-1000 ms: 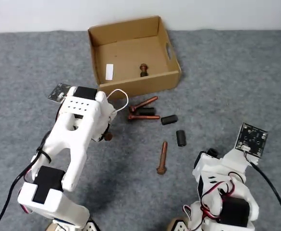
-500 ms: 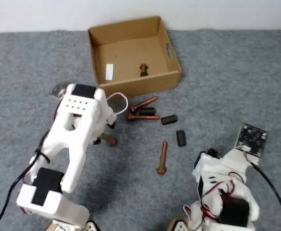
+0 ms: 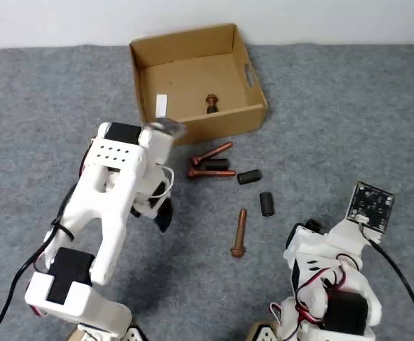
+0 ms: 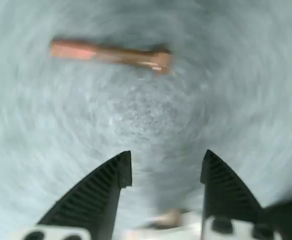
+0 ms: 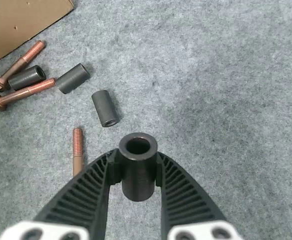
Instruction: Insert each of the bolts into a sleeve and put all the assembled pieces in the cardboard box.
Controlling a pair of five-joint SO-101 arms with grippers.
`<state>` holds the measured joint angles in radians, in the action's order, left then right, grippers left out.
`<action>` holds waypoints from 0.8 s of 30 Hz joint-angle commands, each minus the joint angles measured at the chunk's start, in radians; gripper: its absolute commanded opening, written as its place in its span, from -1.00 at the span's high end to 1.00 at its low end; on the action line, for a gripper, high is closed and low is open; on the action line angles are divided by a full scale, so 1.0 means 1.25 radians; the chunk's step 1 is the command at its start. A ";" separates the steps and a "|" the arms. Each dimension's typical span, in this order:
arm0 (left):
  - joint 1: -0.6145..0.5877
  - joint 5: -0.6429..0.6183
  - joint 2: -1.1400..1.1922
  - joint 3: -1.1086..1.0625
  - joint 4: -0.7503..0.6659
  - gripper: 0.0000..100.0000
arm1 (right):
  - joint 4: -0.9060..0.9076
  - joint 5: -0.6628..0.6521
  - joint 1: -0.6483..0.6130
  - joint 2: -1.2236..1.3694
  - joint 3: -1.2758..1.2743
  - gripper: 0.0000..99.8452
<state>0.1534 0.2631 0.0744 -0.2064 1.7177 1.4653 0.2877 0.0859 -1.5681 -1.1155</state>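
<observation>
Right gripper (image 5: 137, 161) clamped on an upright sleeve (image 5: 137, 170), bore up. Left gripper (image 4: 167, 159) spread wide, empty, above carpet (image 4: 146, 110). One bolt (image 4: 110, 52) lies beyond its tips. Box (image 3: 192, 41) holds one assembled piece (image 3: 211, 103).

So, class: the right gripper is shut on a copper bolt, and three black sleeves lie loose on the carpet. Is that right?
Not quite: what the right gripper is shut on is a black sleeve, held upright, as the right wrist view shows. The three loose sleeves do lie on the carpet.
</observation>
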 commanded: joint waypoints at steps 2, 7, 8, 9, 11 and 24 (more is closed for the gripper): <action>-0.007 0.366 -0.032 0.033 -0.016 0.55 | -0.021 -0.007 0.008 0.004 0.002 0.98; -0.054 0.581 -0.032 0.033 -0.108 0.55 | -0.021 -0.007 0.008 0.004 0.002 0.98; -0.068 0.608 -0.032 0.033 -0.140 0.55 | -0.021 -0.007 0.008 0.004 0.002 0.98; -0.079 0.630 -0.031 0.031 -0.171 0.55 | -0.021 -0.007 0.008 0.004 0.002 0.98; -0.092 0.667 -0.029 0.029 -0.225 0.55 | -0.021 -0.007 0.008 0.004 0.002 0.98; -0.088 0.738 0.161 0.033 -0.368 0.55 | -0.023 -0.009 0.009 0.006 0.002 0.98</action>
<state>0.0445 1.1730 0.2601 -0.2048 1.3004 1.4653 0.2877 0.0859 -1.5681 -1.1155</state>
